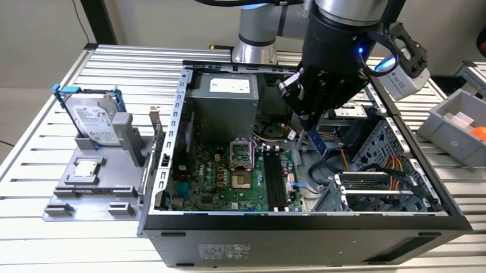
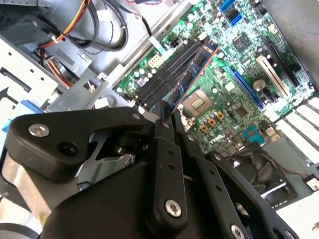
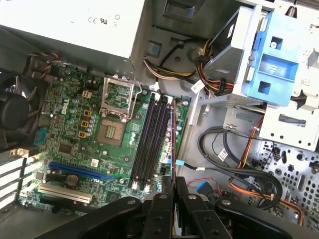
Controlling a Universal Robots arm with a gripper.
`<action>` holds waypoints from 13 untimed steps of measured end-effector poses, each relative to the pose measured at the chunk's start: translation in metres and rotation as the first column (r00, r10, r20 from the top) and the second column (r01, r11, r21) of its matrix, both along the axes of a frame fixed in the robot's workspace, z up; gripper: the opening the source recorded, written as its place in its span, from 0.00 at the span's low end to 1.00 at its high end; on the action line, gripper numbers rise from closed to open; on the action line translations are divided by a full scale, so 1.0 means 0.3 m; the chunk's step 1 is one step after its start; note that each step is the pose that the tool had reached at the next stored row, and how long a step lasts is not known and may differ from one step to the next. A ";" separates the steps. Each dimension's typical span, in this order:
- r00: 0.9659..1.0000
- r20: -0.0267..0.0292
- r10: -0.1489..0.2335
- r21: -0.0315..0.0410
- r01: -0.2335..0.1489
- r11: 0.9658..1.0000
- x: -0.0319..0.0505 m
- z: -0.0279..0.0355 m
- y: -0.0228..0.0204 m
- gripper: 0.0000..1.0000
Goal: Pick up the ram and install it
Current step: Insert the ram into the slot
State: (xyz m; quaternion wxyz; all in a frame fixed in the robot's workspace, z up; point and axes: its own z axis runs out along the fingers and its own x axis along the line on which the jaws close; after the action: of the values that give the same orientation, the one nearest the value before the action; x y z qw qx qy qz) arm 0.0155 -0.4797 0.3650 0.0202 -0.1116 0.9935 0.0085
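Hovering above motherboard slots [image 3: 149,139], tool [image 2: 167,108] clamped on ram [image 2: 192,74].

so the ram [image 2: 192,74] sits in the claw [image 2: 167,113], just above the memory slots [image 3: 149,139]; hard drive [image 1: 95,116] stands well off to the exterior view's left.

**Edge-on ram [image 3: 172,144] is at a slight angle to memory slots [image 3: 149,142]**

The gripper [image 3: 174,183] pinches the ram between its fingers. The ram shows as a thin line running at a slight angle to the black memory slots, along the side of that bank nearest the cables [image 3: 239,169]. On the slots' other side sits the processor socket [image 3: 110,130]. A blue drive bracket [image 3: 276,64] stands well apart from the slots, beyond the cables. The ram hangs clear of the slots.
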 end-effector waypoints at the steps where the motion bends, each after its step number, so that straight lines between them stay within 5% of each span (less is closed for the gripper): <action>1: 1.000 -0.001 0.000 0.000 0.000 1.000 0.000 -0.002 0.000 0.00; 7: 1.000 -0.001 -0.002 -0.001 0.002 1.000 0.000 -0.004 0.001 0.00; 13: 0.999 -0.001 -0.045 0.004 0.045 0.999 0.000 -0.005 0.002 0.00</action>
State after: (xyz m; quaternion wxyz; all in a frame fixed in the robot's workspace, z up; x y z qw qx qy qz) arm 0.0155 -0.4791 0.3636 0.0202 -0.0890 0.9958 0.0102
